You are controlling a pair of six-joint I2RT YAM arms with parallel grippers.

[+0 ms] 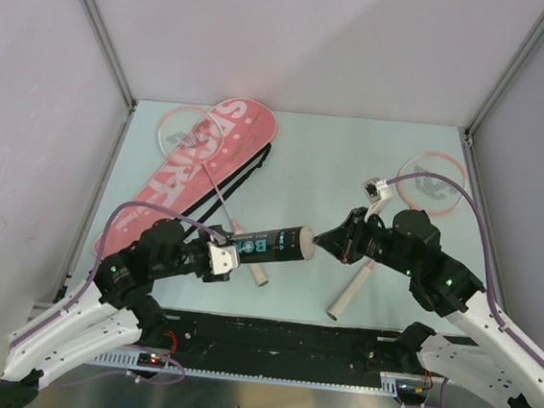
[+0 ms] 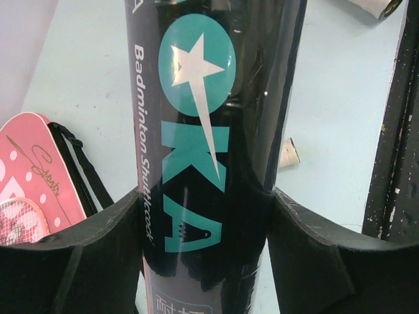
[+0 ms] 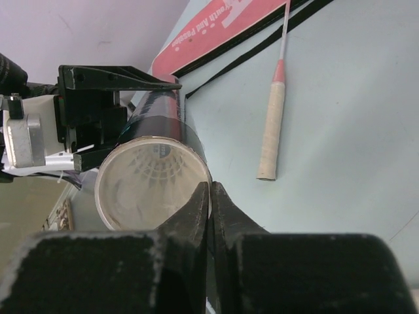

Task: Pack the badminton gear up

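- The black printed tube [image 1: 273,246] is held at a tilt over the table's centre, clamped by the left gripper [image 1: 231,255].
- The right gripper [image 1: 320,238], fingers pressed shut, is set against the tube's 3 o'clock end.
- A shuttlecock [image 3: 154,165] is seen inside.
- The pink racket case [image 1: 173,185] is laid at 10 o'clock.

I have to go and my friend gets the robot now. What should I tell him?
Left gripper: fingers clamped around the black shuttlecock tube, which is held at a tilt.
Right gripper: shut, tips at the tube's open end.
Done: one shuttlecock sits inside the tube; a second is not visible.
One racket lies across the pink case on the left. The other racket lies on the table under the right arm.
Left to do: neither racket is in the case yet, and the tube is not put away.
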